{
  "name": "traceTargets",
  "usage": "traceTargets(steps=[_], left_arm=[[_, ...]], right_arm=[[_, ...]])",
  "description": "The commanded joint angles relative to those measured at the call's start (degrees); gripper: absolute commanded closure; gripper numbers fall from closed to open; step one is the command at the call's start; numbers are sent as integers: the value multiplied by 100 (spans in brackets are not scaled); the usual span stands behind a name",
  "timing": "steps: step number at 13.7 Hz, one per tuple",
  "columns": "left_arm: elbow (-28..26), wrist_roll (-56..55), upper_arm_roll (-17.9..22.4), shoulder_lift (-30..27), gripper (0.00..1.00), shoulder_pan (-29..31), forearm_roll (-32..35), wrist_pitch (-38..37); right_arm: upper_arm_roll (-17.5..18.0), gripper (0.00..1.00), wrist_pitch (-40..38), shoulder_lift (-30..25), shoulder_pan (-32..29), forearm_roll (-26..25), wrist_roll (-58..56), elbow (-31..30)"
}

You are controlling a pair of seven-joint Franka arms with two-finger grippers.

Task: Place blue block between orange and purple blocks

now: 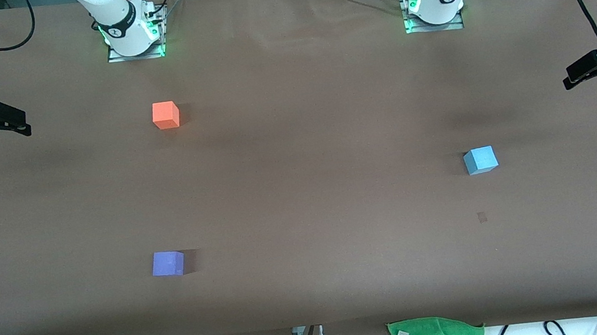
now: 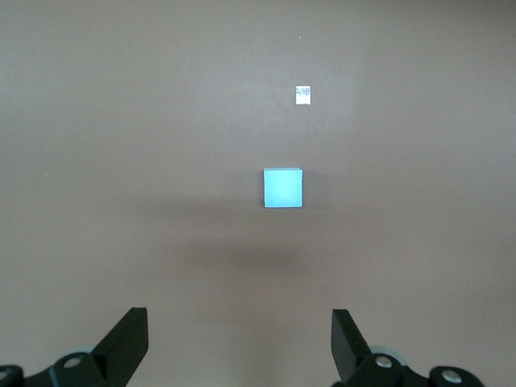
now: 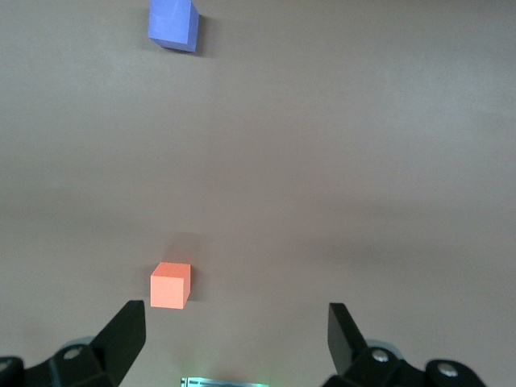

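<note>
Stretching across the whole front view, the brown table (image 1: 296, 150) is carrying three small cubes set well apart, with both arms pulled up and waiting at its ends. Hanging high over the left arm's end of the table, the left end effector (image 2: 239, 343) is standing wide, its fingers spread and gripping nothing; the right end effector (image 3: 236, 339) is doing the same over the right arm's end, near the orange cube. Lying half off the table's edge nearest the front camera, a green cloth (image 1: 437, 333) is playing no part.

Sitting alone toward the left arm's end, the blue block (image 1: 481, 160) is resting flat on the table, square-on in the left wrist view and well clear of everything but a small pale tag (image 2: 303, 95) stuck to the surface nearer the front camera. Toward the right arm's end, the orange block (image 1: 165, 115) is lying closer to the robot bases, and the purple block (image 1: 168, 263) is lying nearer the front camera, the two almost in line with open table between them.

Judging from this layout, the pick is not yet begun and falls to the left arm. Doing it well is likely meaning lowering straight down with the fingers straddling two parallel faces of the blue block, closing gently on its middle, lifting clear, then carrying it across and setting it midway on the line joining the other two without nudging either.
</note>
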Motion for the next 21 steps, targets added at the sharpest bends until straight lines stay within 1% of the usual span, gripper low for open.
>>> traceTargets(steps=[1,5,21], left_arm=[[168,158,11,38,0,36,-145,-235],[264,158,-6,108,0,10,-136,-263],[133,176,-33,100,0,27,-180,-236]], right_arm=[[10,0,10,-43,8,7,-4,9],[10,0,10,-34,-1,7,-4,9],[18,0,10,-34,17,25,-13,44]])
